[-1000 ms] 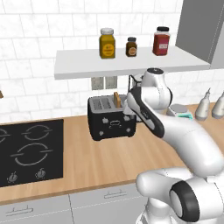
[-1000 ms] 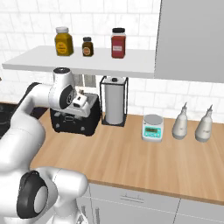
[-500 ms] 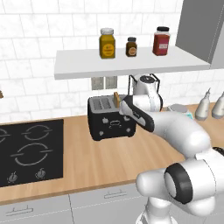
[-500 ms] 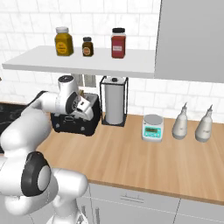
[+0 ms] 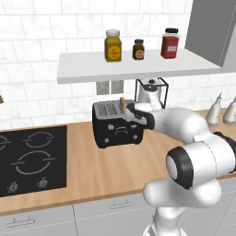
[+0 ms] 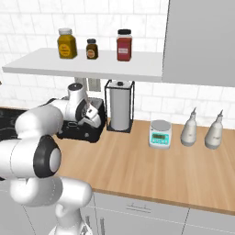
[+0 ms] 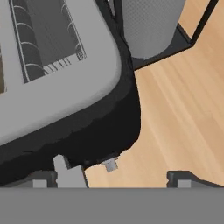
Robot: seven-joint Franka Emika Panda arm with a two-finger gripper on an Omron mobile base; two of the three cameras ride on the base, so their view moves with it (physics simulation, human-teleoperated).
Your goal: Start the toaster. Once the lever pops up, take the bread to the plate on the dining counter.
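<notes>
The black toaster (image 5: pixel 115 129) stands on the wooden counter under the shelf, with the bread (image 5: pixel 122 102) sticking up from a slot near its right end. My gripper (image 5: pixel 130 112) is open at the toaster's top right end, just right of the bread. From the right, my arm hides most of the toaster (image 6: pixel 85 134), and the gripper (image 6: pixel 93 114) is over its near end. In the hand view the open gripper (image 7: pixel 127 177) straddles the toaster's (image 7: pixel 61 87) black side, where a small pale lever knob (image 7: pixel 110 165) sticks out between the fingertips. The plate and the dining counter are out of view.
A paper-towel holder (image 5: pixel 151 91) (image 6: pixel 120 110) stands close to the right of the toaster. A black cooktop (image 5: pixel 27 159) lies to the left. A kitchen scale (image 6: pixel 159 134) and two bottles (image 6: pixel 189 128) sit farther right. A shelf (image 5: pixel 138 64) with three jars hangs overhead.
The elbow has risen and the hand has turned from pointing down to pointing sideways at the toaster's right end. The jaws have stayed open. The toaster and bread have not moved.
</notes>
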